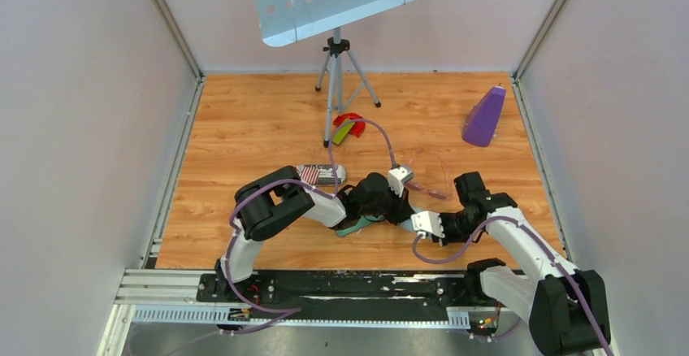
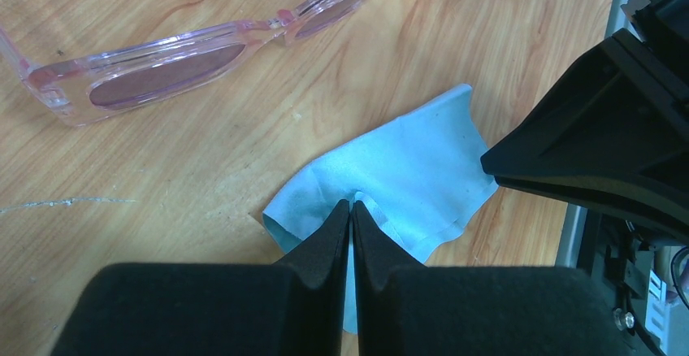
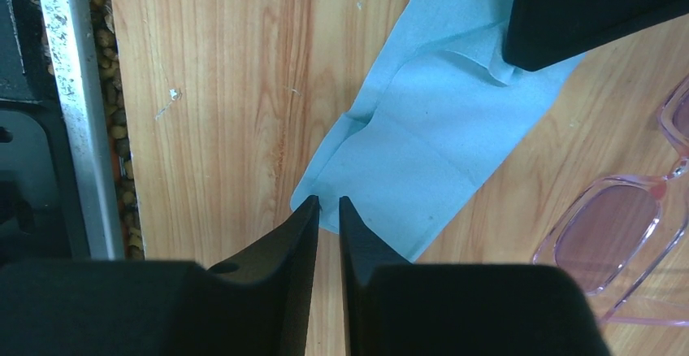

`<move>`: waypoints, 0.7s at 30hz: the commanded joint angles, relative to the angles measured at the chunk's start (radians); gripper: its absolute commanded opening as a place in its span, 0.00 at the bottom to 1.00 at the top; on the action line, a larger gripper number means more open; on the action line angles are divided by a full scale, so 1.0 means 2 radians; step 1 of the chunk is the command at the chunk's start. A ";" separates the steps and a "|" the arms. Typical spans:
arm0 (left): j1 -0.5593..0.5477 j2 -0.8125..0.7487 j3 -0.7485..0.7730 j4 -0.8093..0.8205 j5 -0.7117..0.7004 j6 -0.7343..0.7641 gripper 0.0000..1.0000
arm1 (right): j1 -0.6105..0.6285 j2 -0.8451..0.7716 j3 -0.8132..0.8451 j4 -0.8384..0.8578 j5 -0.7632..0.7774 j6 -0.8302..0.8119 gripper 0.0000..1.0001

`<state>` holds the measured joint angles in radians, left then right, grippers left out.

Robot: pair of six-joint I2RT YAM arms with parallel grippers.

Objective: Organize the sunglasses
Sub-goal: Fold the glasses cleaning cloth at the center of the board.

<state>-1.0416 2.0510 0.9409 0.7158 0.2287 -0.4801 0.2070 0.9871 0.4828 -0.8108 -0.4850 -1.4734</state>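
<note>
The sunglasses [image 2: 162, 67] lie on the wooden table [image 1: 244, 128] between white walls [image 1: 81, 128], just beside the blue cloth [image 2: 414, 169], which the left gripper [image 2: 351, 206] pinches, while the right gripper [image 3: 327, 201], nearly closed, sits at its corner, grip unclear.

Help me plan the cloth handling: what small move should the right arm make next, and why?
Probably close the right gripper on the cloth. Its jaws stand slightly apart at the cloth's corner, while the left gripper is shut on another part, so both could then lift or fold it.
</note>
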 commanded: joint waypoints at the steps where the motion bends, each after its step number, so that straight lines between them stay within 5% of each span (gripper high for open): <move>1: 0.003 0.012 0.005 0.019 0.003 0.001 0.07 | 0.011 0.001 0.007 -0.027 0.000 -0.010 0.19; 21: 0.004 0.013 0.006 0.018 0.003 0.001 0.07 | 0.022 0.009 0.002 -0.021 0.008 -0.008 0.10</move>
<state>-1.0416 2.0518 0.9409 0.7174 0.2287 -0.4805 0.2287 1.0008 0.4824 -0.8360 -0.4690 -1.4986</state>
